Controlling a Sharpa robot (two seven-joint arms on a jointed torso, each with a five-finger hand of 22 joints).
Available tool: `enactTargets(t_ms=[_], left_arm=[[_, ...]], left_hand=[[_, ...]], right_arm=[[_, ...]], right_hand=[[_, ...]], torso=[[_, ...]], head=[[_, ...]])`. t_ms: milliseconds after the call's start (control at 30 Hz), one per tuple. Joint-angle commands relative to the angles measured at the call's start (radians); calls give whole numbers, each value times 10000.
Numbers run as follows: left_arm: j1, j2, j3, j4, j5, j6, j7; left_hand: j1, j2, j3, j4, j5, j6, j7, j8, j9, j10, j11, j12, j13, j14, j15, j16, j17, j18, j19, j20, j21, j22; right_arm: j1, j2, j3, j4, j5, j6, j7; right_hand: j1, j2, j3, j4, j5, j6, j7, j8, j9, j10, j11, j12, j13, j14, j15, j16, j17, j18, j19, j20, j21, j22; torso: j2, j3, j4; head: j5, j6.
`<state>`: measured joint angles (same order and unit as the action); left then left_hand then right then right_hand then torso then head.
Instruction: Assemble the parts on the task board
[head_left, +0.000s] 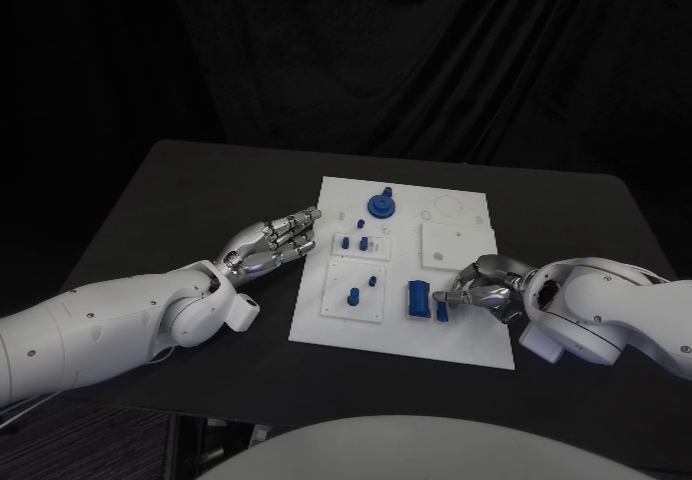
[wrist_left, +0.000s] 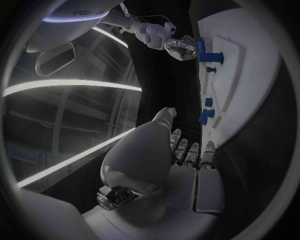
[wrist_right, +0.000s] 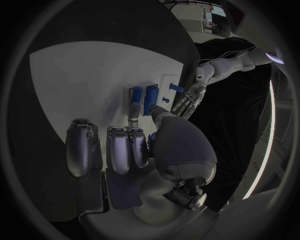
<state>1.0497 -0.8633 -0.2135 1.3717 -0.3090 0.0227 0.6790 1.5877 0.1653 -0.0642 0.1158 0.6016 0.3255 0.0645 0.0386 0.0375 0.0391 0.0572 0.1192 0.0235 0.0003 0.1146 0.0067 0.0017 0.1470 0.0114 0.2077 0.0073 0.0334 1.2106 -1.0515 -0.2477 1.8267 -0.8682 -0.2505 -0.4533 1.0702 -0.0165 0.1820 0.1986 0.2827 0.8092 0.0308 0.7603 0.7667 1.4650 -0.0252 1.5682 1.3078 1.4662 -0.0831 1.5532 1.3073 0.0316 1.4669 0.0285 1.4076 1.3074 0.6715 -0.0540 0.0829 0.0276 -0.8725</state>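
right hand at the blue blocks, grip unclear

the risk, as i judge it: the right hand (head_left: 483, 290) sits at the task board (head_left: 464, 345)'s near right part, right by two upright blue blocks (head_left: 420, 299); a loose pinch could tip or skid one off its seat. its fingers are curled beside the blocks, but whether they hold one i cannot tell. the left hand (head_left: 274, 243) hovers over the counter (head_left: 188, 200) just beside the board's left edge, fingers extended, holding nothing. a blue round part (head_left: 382, 205) stands at the board's far end.
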Motion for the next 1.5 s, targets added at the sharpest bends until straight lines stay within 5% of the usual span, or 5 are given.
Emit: enactTargets(t_ms=[33, 367, 733, 1033, 1500], left_arm=[[-23, 8, 9, 17, 34, 133, 582], [-31, -10, 9, 24, 34, 125, 588], [-36, -3, 9, 12, 34, 125, 582], [-44, -22, 9, 1, 34, 133, 576], [-53, -10, 9, -14, 34, 146, 564]], left_hand=[[-5, 121, 61, 6, -41, -10, 86, 7, 4, -14, 31, 18, -6, -3, 56, -67, -17, 180, -3, 52, 22, 13], [-5, 121, 61, 6, -41, -10, 86, 7, 4, -14, 31, 18, -6, -3, 56, -67, -17, 180, -3, 52, 22, 13], [-5, 121, 61, 6, -41, -10, 86, 7, 4, -14, 31, 18, -6, -3, 56, -67, -17, 180, -3, 52, 22, 13], [-5, 121, 61, 6, -41, -10, 86, 7, 4, -14, 31, 18, -6, -3, 56, -67, -17, 180, -3, 52, 22, 13], [-19, 119, 68, 6, -67, 2, 86, 10, 6, -16, 28, 25, -5, -3, 78, -67, -17, 170, -2, 69, 23, 11]], right_arm=[[-20, -75, 2, 82, -154, -469, 267], [-41, -598, -1, 512, -1005, -433, 598], [-328, -1011, -4, 819, -2162, 285, 520], [-484, -1000, -6, 789, -2549, 305, 564], [-517, -844, -7, 722, -3241, 191, 460]], right_hand=[[111, -23, -124, 44, -6, -135, -6, 230, 202, 1058, -101, 26, 2630, 961, -95, 1, 2239, 103, 274, -74, -8, 2083], [474, -131, -324, 36, -3, -431, -165, 1317, 1231, 1058, -240, 26, 2630, 966, -210, 11, 2263, 86, 307, -182, 55, 2105], [626, -379, -523, 63, -8, -434, -253, 1831, 1727, 1058, -311, 26, 2630, 968, -269, 14, 2271, 67, 341, -236, 129, 2130], [638, -642, -747, 255, -1, -220, -321, 2265, 2192, 1058, -380, 26, 2630, 970, -328, 17, 2279, 60, 355, -292, 157, 2140], [370, -787, -1011, 889, 17, -415, -355, 2166, 2234, 1058, -414, 26, 2630, 960, -361, -4, 2235, 69, 336, -330, 114, 2126]], torso=[[2, 2, -1], [-2, 9, 0], [-2, -5, 0], [-7, 1, -9], [2, -2, 5]], head=[[14, -1], [3, -1], [3, -1], [7, -1], [-9, -1]])
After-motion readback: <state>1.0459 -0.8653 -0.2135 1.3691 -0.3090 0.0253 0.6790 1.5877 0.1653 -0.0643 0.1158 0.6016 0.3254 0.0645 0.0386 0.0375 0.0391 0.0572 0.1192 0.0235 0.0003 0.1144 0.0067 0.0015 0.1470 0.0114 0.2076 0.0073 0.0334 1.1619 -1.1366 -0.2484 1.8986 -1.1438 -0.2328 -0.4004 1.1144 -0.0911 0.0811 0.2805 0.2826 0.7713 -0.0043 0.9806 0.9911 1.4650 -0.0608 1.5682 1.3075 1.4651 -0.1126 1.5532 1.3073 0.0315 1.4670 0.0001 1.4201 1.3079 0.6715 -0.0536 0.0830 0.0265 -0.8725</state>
